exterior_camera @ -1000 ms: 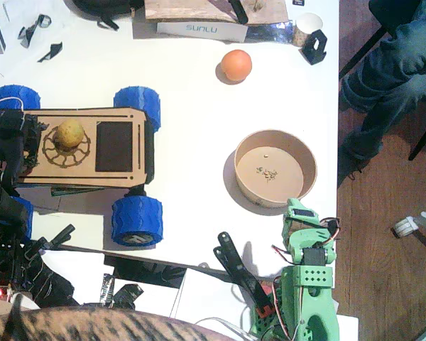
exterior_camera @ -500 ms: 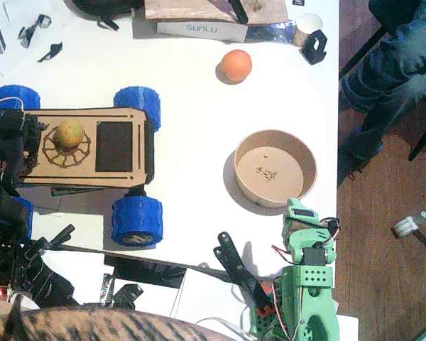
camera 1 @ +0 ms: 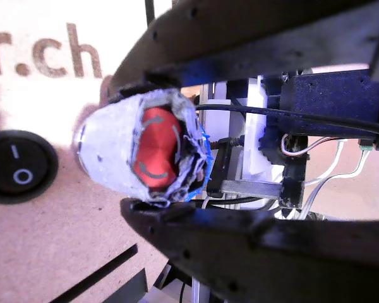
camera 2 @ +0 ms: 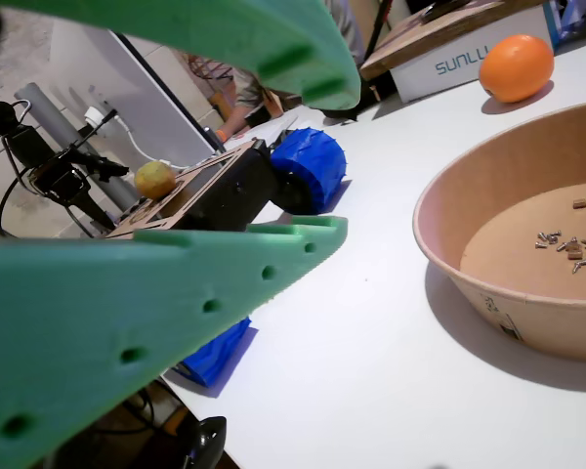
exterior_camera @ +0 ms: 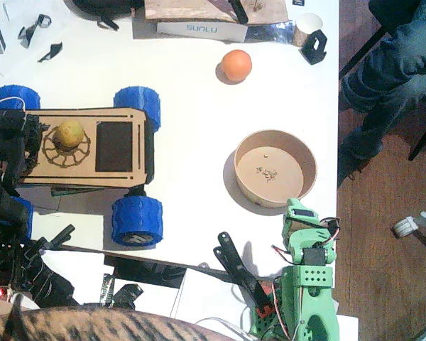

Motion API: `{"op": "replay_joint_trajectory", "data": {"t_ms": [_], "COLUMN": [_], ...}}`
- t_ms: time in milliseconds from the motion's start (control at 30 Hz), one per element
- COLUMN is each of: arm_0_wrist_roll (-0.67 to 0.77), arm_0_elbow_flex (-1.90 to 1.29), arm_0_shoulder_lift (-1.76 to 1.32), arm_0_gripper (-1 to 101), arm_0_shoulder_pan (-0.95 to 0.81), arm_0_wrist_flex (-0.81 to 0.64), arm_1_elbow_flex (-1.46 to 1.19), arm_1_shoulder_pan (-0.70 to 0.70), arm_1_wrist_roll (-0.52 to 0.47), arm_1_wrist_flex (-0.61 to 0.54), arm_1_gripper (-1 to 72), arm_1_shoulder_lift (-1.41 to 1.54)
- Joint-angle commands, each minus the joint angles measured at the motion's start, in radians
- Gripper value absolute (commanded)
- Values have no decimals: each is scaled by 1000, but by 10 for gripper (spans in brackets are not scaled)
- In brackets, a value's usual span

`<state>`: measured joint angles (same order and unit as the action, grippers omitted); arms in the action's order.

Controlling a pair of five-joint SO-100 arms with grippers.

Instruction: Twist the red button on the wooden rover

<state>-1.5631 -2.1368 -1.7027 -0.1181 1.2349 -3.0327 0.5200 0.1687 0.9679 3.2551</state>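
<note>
Gripping the red button, the left tool shows in a wrist view with its two dark fingers above and below the knob, padded with pale, frayed tape that wraps around the red cap. Grey curved arrows mark the cap's face. The button sits on the plywood deck of the wooden rover, just right of a black rocker switch at the left edge of that view, below dark printed lettering at upper left.

In the fixed view the rover lies at the left of the frame on the white worktop, its blue wheels at the corners, a black square panel on the deck and a yellowish fruit beside it. The black left arm reaches in over the rover's left end; the button itself is hidden there.

The green right arm stands at the lower right of the frame. Its tool is parted wide and holds nothing, near a round tan bowl containing small screws. An orange ball lies at upper centre. A person's trouser leg shows at upper right.
</note>
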Motion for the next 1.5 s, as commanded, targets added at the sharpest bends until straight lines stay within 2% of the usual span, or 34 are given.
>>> {"op": "replay_joint_trajectory", "data": {"t_ms": [0,500,800,1067,1200,1467], "arm_0_wrist_roll": [-9,-8,8,267,390,643], "arm_0_elbow_flex": [25,20,14,14,12,12], "arm_0_shoulder_lift": [-51,-132,-345,-485,-584,-853], "arm_0_gripper": [169,180,69,36,3,1], "arm_0_shoulder_pan": [-86,-86,-84,-78,-71,-69], "arm_0_wrist_flex": [54,78,212,207,265,377], "arm_1_elbow_flex": [5,5,5,5,5,5], "arm_1_shoulder_pan": [-8,-8,-8,-8,-8,-8], "arm_1_wrist_roll": [9,9,9,9,9,9], "arm_1_wrist_flex": [-6,-6,-6,-6,-6,-6], "arm_1_gripper": [104,104,104,104,104,104], "arm_1_shoulder_lift": [0,0,0,0,0,0]}}
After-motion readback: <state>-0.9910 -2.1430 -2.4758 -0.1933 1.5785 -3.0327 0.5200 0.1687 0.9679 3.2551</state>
